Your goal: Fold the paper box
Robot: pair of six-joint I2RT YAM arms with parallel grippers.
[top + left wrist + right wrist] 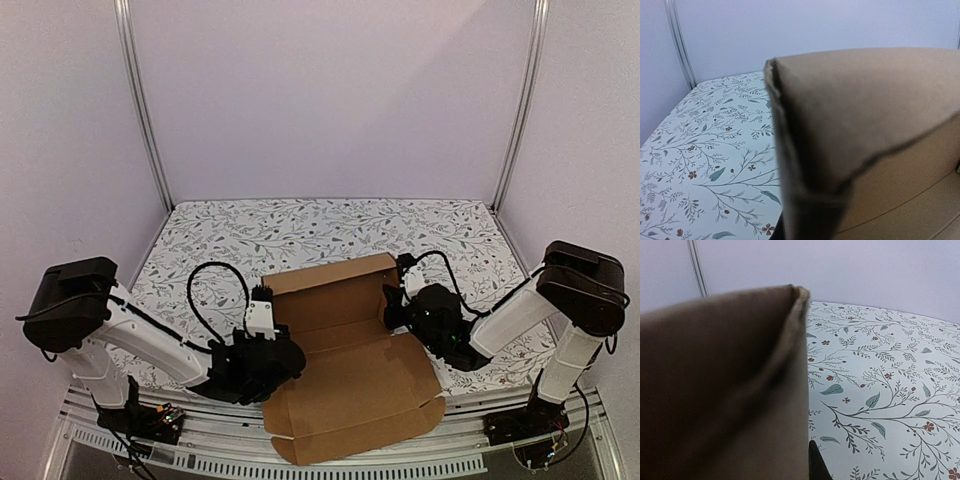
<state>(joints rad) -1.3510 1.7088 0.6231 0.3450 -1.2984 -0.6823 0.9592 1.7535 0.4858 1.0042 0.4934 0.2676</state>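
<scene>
Top external view shows the paper box (340, 345) lying at the near middle of the floral table (300, 225), directly between the two arms. Its rear wall (335, 277) stands up on the far side, and its lid panel (355, 400) lies flat towards the arm bases. The sheet's long axis runs from far to near, while the shallow tray itself spans left to right from one gripper to the other. The left gripper (262, 308) sits at the tray's left edge and the right gripper (397, 292) at its right edge, so each arm is nearest its own side and neither is nearer the lid. Both sets of jaws are closed. Cardboard fills each wrist view at very close range, so I judge each is pinching the raised wall on its side. In the left wrist view the left side wall (865, 125) rises as a doubled edge to the right. In the right wrist view the right side wall (725, 390) stands to the left, with one dark fingertip (816, 466) just beside it. The coming move likely turns on the two walls standing parallel, facing inward across the tray.
</scene>
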